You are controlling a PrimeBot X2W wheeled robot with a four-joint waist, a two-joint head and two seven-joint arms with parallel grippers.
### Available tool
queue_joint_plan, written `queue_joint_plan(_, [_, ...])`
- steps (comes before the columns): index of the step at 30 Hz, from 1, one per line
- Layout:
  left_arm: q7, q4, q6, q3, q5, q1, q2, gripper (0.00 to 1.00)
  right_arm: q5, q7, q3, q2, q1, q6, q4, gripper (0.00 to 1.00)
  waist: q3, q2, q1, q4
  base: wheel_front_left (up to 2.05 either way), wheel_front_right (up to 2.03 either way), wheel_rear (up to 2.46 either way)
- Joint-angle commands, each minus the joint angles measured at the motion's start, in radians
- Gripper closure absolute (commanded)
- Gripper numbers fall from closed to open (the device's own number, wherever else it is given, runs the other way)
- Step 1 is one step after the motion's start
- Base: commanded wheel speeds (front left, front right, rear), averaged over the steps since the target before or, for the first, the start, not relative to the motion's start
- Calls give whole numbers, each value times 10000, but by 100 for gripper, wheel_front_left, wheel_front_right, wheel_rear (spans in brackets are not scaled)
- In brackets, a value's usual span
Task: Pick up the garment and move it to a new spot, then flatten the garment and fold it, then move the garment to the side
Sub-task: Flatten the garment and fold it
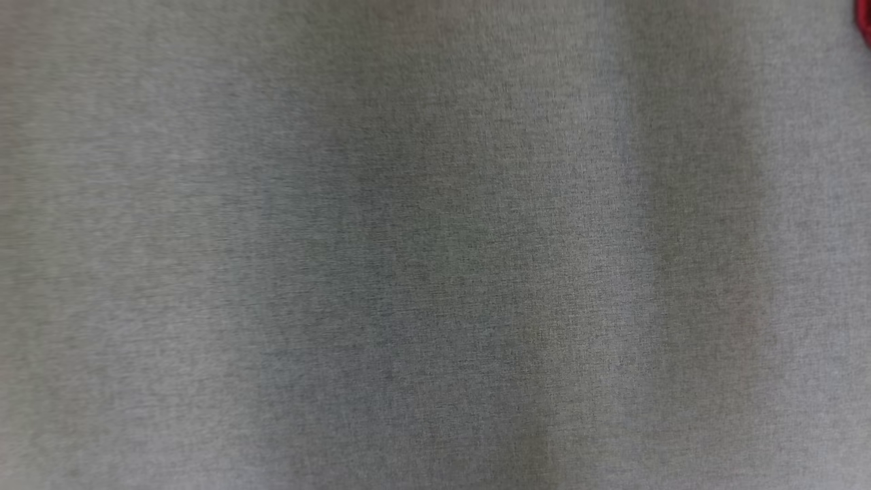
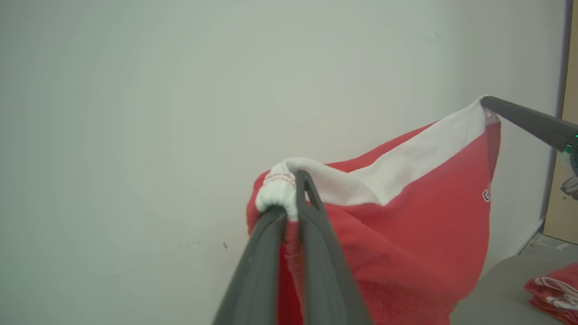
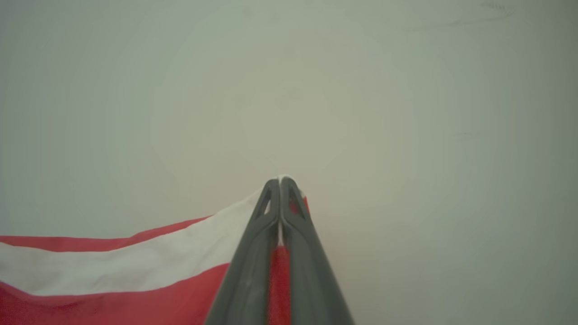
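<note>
Head view: blurred grey woven surface (image 1: 435,245). There's a red sliver (image 1: 865,26) at the top right edge, can't tell which item it belongs to.

Left wrist view: left gripper (image 2: 292,198) fingers are nearly together, pinched on the white cuff (image 2: 276,192) of the red garment (image 2: 420,225). Right gripper (image 2: 487,103) reaches in from the right, its tip clamped on the far corner of the white band (image 2: 406,169). The garment hangs in the air, slung between the 2 grippers in front of a pale wall (image 2: 135,113). Lower right: grey table (image 2: 496,289) with a folded pile (image 2: 553,289) of red-and-white cloth on it, well apart from the held garment.

Right wrist view: right gripper fingers are pressed together with red cloth sandwiched between them and a white edge poking out at the tips. The band and red body trail off to the lower left.
</note>
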Motion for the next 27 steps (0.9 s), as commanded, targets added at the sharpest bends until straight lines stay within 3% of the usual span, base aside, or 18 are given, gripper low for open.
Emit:
queue_joint_plan(1, [-132,239,22,-72,-256,-378,53,100,-172,18,75,-24,-376,-29,314,100,410,-3,-2,-219,0,0,0])
queue_joint_plan(9, [-568,722,20,-1264,-1170,-1065,135,100,-262,-405,295,-69,-1245,-29,1511,100,872,-3,-2,-276,0,0,0])
queue_joint_plan(19, [-1545,-479,20,-2418,-2349,545,1061,100,768,-1184,1025,-489,508,-29,1279,100,600,-3,-2,-221,0,0,0])
queue_joint_plan(23, [-1621,-1115,20,-2202,-2543,1516,1314,100,1088,-1397,1261,-758,1568,-29,806,100,228,-3,-2,-190,0,0,0])
queue_joint_plan(27, [-1624,-2061,20,-1121,-2303,3418,1381,100,1484,-1390,1630,-1357,3471,-29,-363,100,-350,-3,-2,-129,0,0,0])
